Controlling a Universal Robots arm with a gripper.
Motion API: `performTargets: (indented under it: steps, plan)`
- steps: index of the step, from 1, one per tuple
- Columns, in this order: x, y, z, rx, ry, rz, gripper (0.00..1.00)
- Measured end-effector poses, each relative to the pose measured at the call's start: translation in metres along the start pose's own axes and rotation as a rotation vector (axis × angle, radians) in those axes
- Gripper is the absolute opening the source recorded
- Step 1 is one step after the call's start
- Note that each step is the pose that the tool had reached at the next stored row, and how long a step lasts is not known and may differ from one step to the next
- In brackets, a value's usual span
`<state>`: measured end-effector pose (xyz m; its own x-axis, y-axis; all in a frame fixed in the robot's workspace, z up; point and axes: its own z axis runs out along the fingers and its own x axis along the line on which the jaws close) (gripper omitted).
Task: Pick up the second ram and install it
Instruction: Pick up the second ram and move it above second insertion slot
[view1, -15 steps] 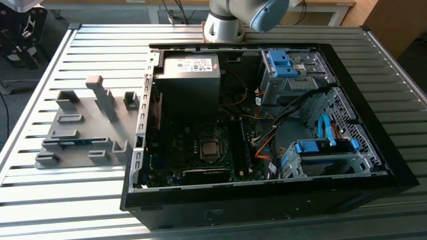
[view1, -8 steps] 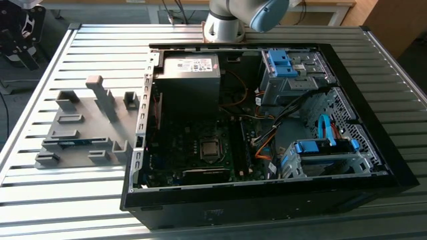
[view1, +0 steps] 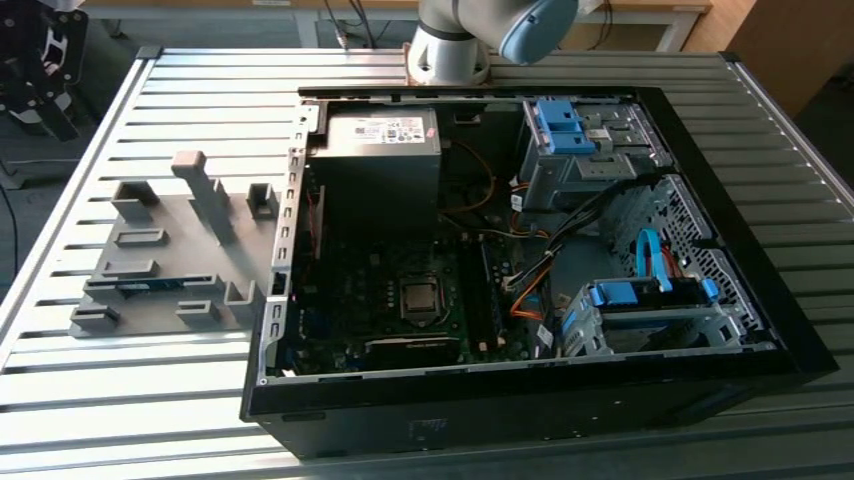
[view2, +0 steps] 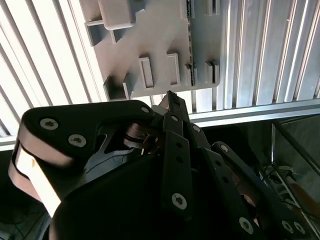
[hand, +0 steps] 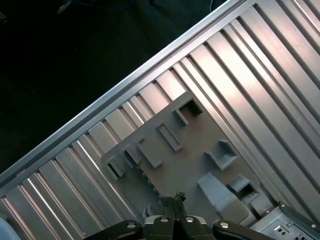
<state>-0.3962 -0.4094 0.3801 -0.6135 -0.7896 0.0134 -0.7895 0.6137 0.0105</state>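
In both wrist views the black pincer (hand: 173, 199) (view2: 170, 96) has its fingertips drawn together with nothing between them, positioned over the grey plastic slotted rack (hand: 185, 165) on the ribbed metal desk (hand: 260, 75). The exterior view adds the second ram (view1: 144, 285), a slim blue-green circuit-board strip seated in a rack slot. The open black computer case (view1: 534, 410) stands beside the rack, on the exterior view's right.

Silver ribbed tabletop (view1: 200, 90); gray rack (view1: 174, 250); blue-green second ram (view1: 144, 286); black computer case (view1: 534, 410) with bright blue clips (view1: 561, 125); black pincer (hand: 173, 200).
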Motion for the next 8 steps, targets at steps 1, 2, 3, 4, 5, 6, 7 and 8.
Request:
performTargets:
  steps: [1,2,3,4,5,6,7,8]
  plan:
    - [0.0000,0.0000,0.0000,0.0004,0.0005,-0.013,0.10]
    - [0.0001,0.0001,0.0000,0.0009,0.0009,-0.026,0.10]
    - [0.0001,0.0002,0.0000,0.0012,0.0014,-0.038,0.10]
    - [0.0001,0.0002,0.0000,0.0016,0.0018,-0.052,0.10]
    - [0.0002,0.0004,0.0001,0.0020,0.0020,-0.064,0.10]
    - [0.0003,0.0005,0.0001,0.0022,0.0022,-0.076,0.10]
    - [0.0006,0.0007,0.0001,0.0024,0.0024,-0.086,0.10]
    - [0.0011,0.0012,0.0001,0.0025,0.0024,-0.094,0.10]
